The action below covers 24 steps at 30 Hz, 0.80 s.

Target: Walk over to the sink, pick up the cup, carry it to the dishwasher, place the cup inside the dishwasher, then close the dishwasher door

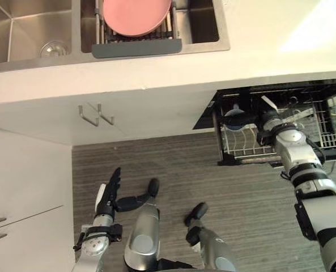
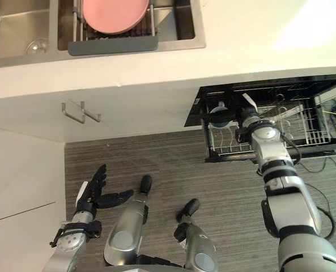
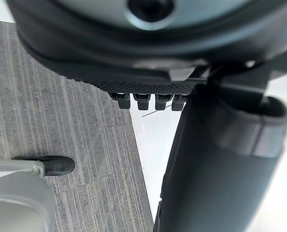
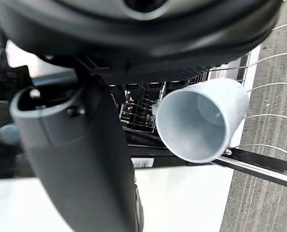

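The right robot hand [image 4: 85,159] is open and empty beside the pale cup [image 4: 201,121] in the dishwasher rack [image 1: 242,146]. The cup looks light, stiff and smooth, so probably slippery. A grip across its wall near the rim seems safest. The left robot hand [image 1: 110,190] hangs open, with nothing in it.

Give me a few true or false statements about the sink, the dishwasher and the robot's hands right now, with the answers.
1. The dishwasher is open, with its rack in sight. True.
2. The left hand reaches into the dishwasher. False: it hangs open, low over the floor; the right hand is the one at the rack.
3. A pink plate sits in the sink. True.
4. The pale cup lies in the sink. False: it is by the right hand, in the dishwasher rack.
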Tool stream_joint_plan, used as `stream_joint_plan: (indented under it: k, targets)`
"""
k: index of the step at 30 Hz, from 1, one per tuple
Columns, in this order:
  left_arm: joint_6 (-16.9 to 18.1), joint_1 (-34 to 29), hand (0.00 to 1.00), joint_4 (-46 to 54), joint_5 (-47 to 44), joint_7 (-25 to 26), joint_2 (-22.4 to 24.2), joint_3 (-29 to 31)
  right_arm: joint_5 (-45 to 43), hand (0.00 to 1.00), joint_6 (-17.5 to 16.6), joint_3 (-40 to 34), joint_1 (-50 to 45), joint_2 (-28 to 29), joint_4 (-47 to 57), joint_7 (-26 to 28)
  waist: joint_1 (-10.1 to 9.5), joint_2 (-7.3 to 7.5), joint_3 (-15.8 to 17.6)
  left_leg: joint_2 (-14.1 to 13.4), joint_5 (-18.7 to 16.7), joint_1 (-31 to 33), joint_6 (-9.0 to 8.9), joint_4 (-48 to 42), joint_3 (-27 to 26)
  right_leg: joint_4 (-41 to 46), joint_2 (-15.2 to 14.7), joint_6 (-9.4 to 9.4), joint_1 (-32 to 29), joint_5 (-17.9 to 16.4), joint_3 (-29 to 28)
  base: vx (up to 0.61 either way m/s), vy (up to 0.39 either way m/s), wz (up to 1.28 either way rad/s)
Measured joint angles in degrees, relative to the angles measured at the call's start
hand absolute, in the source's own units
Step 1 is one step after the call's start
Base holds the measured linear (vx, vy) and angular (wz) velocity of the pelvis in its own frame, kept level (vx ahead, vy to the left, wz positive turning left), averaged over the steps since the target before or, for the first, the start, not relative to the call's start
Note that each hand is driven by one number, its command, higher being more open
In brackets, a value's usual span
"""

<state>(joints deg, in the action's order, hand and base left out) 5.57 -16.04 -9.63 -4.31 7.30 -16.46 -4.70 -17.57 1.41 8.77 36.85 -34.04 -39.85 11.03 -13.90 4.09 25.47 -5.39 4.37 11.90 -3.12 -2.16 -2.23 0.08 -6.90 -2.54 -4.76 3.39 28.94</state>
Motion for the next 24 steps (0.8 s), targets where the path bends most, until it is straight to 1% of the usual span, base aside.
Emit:
stream_joint_plan:
  k: [1,2,4,5,6,7,8,9,12,13,14,15,16,17,19,22,24]
  targets:
    - [0.0,-0.5,1.0,-0.9,0.1,0.0,-0.1,0.0,-0.4,1.0,-0.5,-1.2,-3.7,1.2,3.3,-0.2,0.87,0.95,-0.6,0.1,0.4,-1.2,-0.03,1.3,-0.3,-0.2,0.0,-0.03,0.6,0.0,-0.2,0.06,-0.01,-0.16]
    - [0.0,-0.7,1.0,-1.7,0.3,0.0,-0.1,0.0,-0.4,1.0,-0.9,-2.1,-5.7,2.1,5.0,-0.3,1.22,1.47,-0.9,0.1,0.5,-2.0,-0.06,1.9,-0.6,-0.3,0.0,-0.08,0.9,-0.1,-0.5,0.09,-0.005,-0.22]
    - [-0.1,-1.6,1.0,-4.9,2.0,0.2,0.2,0.2,-0.4,1.0,-1.8,-4.7,-12.4,5.2,10.5,-0.4,2.48,3.47,-2.6,0.1,0.5,-4.6,-0.06,3.7,-2.5,-0.4,0.0,-0.28,1.8,-0.2,-2.2,0.08,0.003,-0.34]
    - [-0.1,-1.6,1.0,-5.8,2.4,0.2,0.4,0.2,-0.4,1.0,-2.0,-5.4,-14.1,5.7,11.9,-0.4,2.78,3.83,-3.1,0.1,0.5,-5.2,-0.04,4.2,-2.9,-0.5,0.0,-0.29,2.0,-0.2,-2.5,0.05,0.012,-0.3]
    - [-0.1,-1.6,1.0,-7.7,3.2,0.3,0.9,0.5,-0.4,1.0,-2.3,-7.0,-17.6,7.0,14.5,-0.6,3.63,4.45,-4.5,0.3,0.6,-5.9,-0.03,4.6,-3.4,-0.5,-0.1,-0.3,2.1,-0.2,-3.0,0.05,0.018,-0.19]
    - [-0.1,-1.6,1.0,-8.9,3.6,0.3,1.2,0.7,-0.4,1.0,-2.3,-7.8,-19.3,7.8,15.7,-0.7,4.1,4.56,-5.5,0.3,0.6,-6.1,-0.03,4.8,-3.5,-0.5,-0.1,-0.31,2.1,-0.2,-3.2,0.08,0.027,-0.22]
    - [-0.1,-1.7,1.0,-11.1,4.2,0.6,1.8,1.1,-0.4,1.0,-2.5,-9.3,-22.9,9.7,18.4,-0.9,4.67,4.69,-7.5,0.3,0.6,-6.9,-0.03,5.4,-4.2,-0.5,-0.1,-0.31,2.1,-0.2,-3.7,0.08,0.025,-0.24]
    - [0.0,-1.8,1.0,-12.9,5.1,1.4,2.4,1.8,-0.3,1.0,-2.5,-10.8,-26.2,11.6,21.4,-1.0,5.33,4.56,-9.5,0.3,0.6,-7.6,-0.03,6.0,-4.9,-0.5,-0.1,-0.36,2.2,-0.2,-4.4,0.06,0.02,-0.27]
    - [0.9,-2.3,1.0,-16.3,7.2,2.5,4.3,4.4,-0.4,1.0,-3.0,-12.8,-31.6,14.7,27.8,-0.7,6.75,3.89,-12.2,0.4,0.7,-9.7,-0.05,7.0,-6.1,-0.5,-0.2,-1.07,3.0,-0.7,-5.7,0.02,0.015,-0.24]
    - [1.4,-2.3,1.0,-18.2,7.9,2.9,5.1,5.0,-0.6,1.0,-3.6,-14.5,-33.9,16.3,30.3,-0.1,7.28,3.2,-13.6,0.4,0.7,-10.0,-0.05,7.0,-6.3,-0.4,-0.2,-1.14,3.1,-0.8,-6.0,-0.01,0.011,-0.14]
    - [1.6,-2.4,1.0,-19.2,8.0,3.1,5.6,5.2,-1.0,1.0,-3.9,-15.3,-35.1,17.0,31.5,0.2,7.58,2.8,-14.3,0.4,0.6,-10.1,-0.05,7.0,-6.4,-0.4,-0.2,-1.18,3.1,-0.8,-6.2,-0.01,0.014,-0.12]
    - [2.3,-2.7,1.0,-21.4,8.5,3.7,7.0,6.1,-2.0,1.0,-4.2,-16.9,-37.0,18.5,34.0,0.9,8.36,1.92,-15.5,0.5,0.6,-10.4,-0.02,7.0,-6.6,-0.3,-0.3,-1.24,3.3,-0.8,-6.4,0.0,0.012,-0.11]
    - [2.9,-3.0,1.0,-23.3,8.4,3.9,8.1,7.3,-3.8,1.0,-4.6,-18.8,-38.7,20.3,36.1,2.1,8.94,1.03,-16.2,0.4,0.6,-11.0,-0.01,7.0,-6.8,-0.3,-0.3,-1.25,3.7,-0.8,-6.7,0.0,0.013,-0.11]
    - [3.2,-3.1,1.0,-24.4,8.4,4.0,8.7,8.1,-4.4,1.0,-4.9,-19.6,-39.5,21.2,37.2,2.7,9.25,0.57,-16.5,0.4,0.5,-11.3,-0.01,7.0,-7.1,-0.4,-0.3,-1.27,3.9,-0.8,-6.9,-0.01,0.012,-0.16]
    - [3.9,-3.9,1.0,-28.3,7.5,4.6,10.9,11.3,-7.4,1.0,-5.7,-22.0,-42.4,24.4,41.1,4.8,10.11,-0.95,-18.1,0.3,0.2,-12.1,-0.04,7.0,-8.0,-0.5,-0.1,-1.34,4.2,-0.8,-7.9,0.0,0.006,-0.22]
    - [4.7,-4.3,1.0,-32.4,5.3,6.7,12.7,14.6,-9.5,1.0,-6.5,-22.4,-46.0,26.5,44.2,7.3,10.87,-2.02,-18.9,0.1,-0.4,-13.5,-0.4,7.0,-8.8,-1.7,0.1,-1.65,5.7,-0.6,-8.5,0.01,0.0,-0.16]
    - [4.9,-4.8,1.0,-33.4,4.0,7.4,13.6,16.0,-10.0,1.0,-6.5,-22.3,-47.7,28.0,46.0,8.5,10.97,-2.19,-19.7,-0.1,-0.5,-13.7,-0.45,7.1,-9.1,-2.4,0.3,-1.68,6.1,-0.4,-8.7,0.02,-0.012,-0.08]
